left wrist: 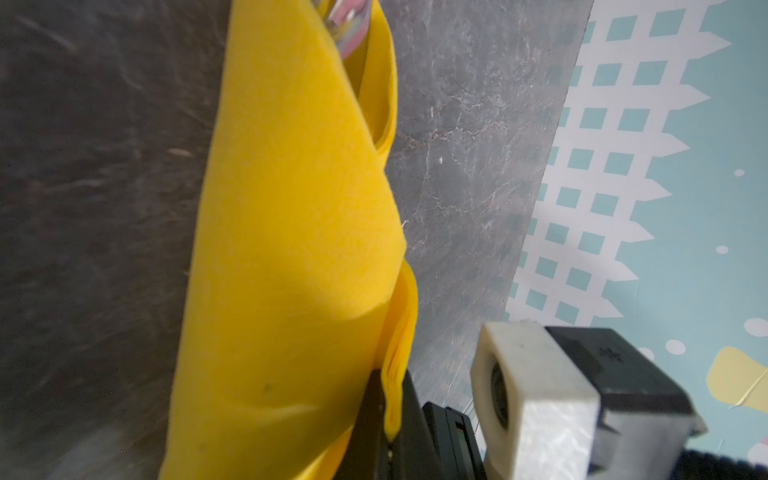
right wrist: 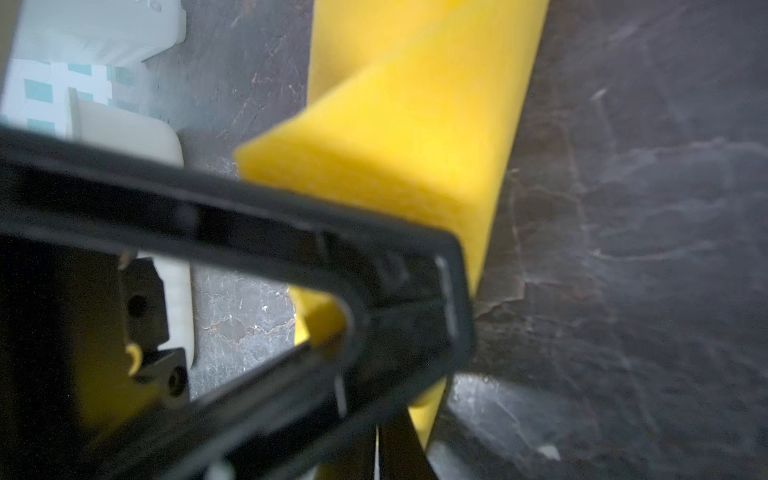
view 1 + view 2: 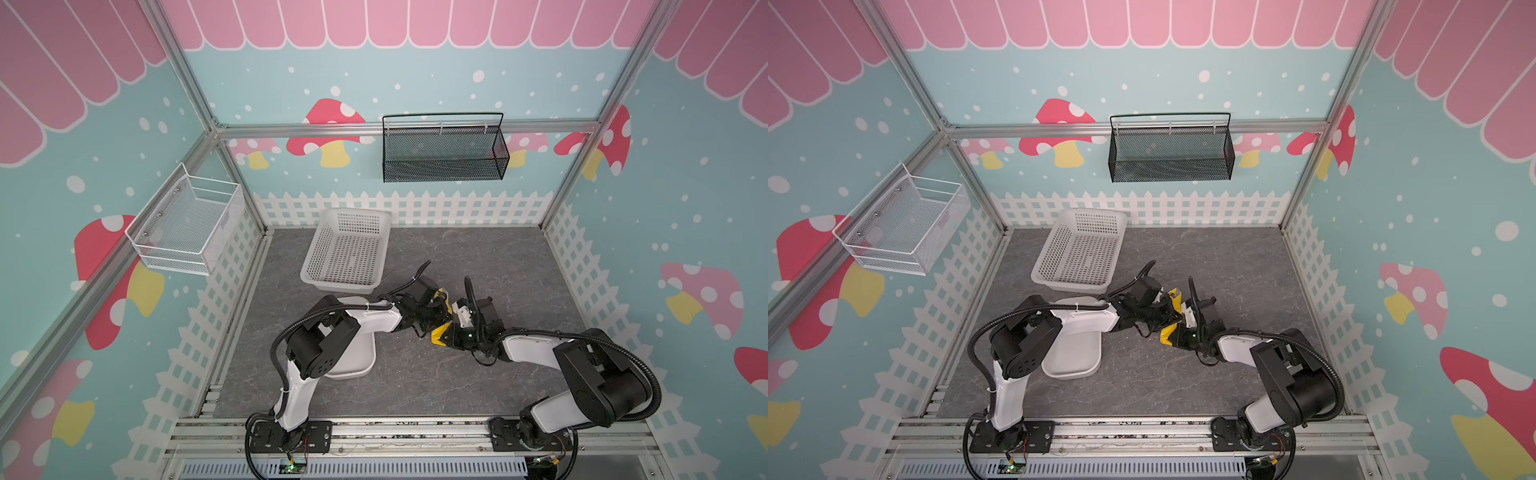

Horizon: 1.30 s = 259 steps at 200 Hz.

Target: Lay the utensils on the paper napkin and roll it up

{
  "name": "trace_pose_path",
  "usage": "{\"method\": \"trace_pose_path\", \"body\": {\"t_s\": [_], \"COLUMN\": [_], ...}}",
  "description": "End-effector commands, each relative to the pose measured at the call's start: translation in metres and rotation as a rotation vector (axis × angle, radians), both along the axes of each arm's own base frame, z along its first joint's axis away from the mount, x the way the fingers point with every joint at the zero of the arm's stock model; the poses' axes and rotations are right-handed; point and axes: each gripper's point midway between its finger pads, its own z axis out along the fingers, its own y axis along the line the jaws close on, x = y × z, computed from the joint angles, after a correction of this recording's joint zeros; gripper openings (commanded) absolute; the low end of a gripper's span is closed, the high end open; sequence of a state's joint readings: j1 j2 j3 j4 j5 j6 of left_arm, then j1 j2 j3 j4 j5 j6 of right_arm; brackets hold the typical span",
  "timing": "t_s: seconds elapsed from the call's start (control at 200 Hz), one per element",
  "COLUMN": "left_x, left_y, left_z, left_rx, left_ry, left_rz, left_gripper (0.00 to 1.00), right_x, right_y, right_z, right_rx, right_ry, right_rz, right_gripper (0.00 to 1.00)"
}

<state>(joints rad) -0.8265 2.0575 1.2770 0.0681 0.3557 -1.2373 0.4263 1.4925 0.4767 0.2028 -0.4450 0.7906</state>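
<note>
On the grey desk, the right hand is clamped shut on the near end of the rolled yellow paper napkin, the left hand pinches its edge alongside, and shiny tips of the utensils poke from the roll's far end, short of the white basket.

Perforated basket: white, set at the back of the grey bench.
Oblong tray: white, placed before it.
Mesh baskets: black and white, hung on walls.
</note>
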Motion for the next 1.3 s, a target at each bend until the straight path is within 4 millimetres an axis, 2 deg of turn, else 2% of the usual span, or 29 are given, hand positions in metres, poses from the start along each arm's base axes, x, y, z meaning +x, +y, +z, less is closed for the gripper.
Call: {"method": "trace_pose_path", "body": {"t_s": [0.0,0.175,0.47,0.615,0.706,0.821,0.946,1.291], "left_x": [0.008,0.009,0.013,0.014,0.014,0.014,0.014,0.014], "left_y": [-0.013,-0.012,-0.015,-0.017,-0.017,-0.018,-0.018,-0.019], "left_z": [0.008,0.003,0.002,0.003,0.003,0.003,0.003,0.003], "left_rx": [-0.042,-0.028,-0.023,-0.026,-0.024,-0.024,-0.024,-0.027], "left_ry": [-0.021,-0.019,-0.021,-0.023,-0.023,-0.021,-0.021,-0.019], "left_rz": [0.023,0.028,0.030,0.026,0.024,0.023,0.020,0.019], "left_gripper": [0.03,0.03,0.03,0.04,0.04,0.04,0.04,0.04], "right_x": [-0.011,-0.010,-0.010,-0.008,-0.004,0.003,0.012,0.029], "right_y": [-0.008,-0.015,-0.034,-0.032,-0.030,-0.030,-0.037,-0.046], "right_z": [-0.006,0.013,0.025,0.039,0.045,0.044,0.035,0.027], "right_rx": [-0.010,0.036,0.076,0.112,0.123,0.100,0.014,-0.142], "right_ry": [0.038,-0.008,-0.031,-0.081,-0.097,-0.105,-0.097,-0.181], "right_rz": [-0.019,-0.066,-0.156,-0.147,-0.143,-0.138,-0.144,-0.077], "right_gripper": [0.09,0.12,0.17,0.27,0.42,0.54,0.58,0.67]}}
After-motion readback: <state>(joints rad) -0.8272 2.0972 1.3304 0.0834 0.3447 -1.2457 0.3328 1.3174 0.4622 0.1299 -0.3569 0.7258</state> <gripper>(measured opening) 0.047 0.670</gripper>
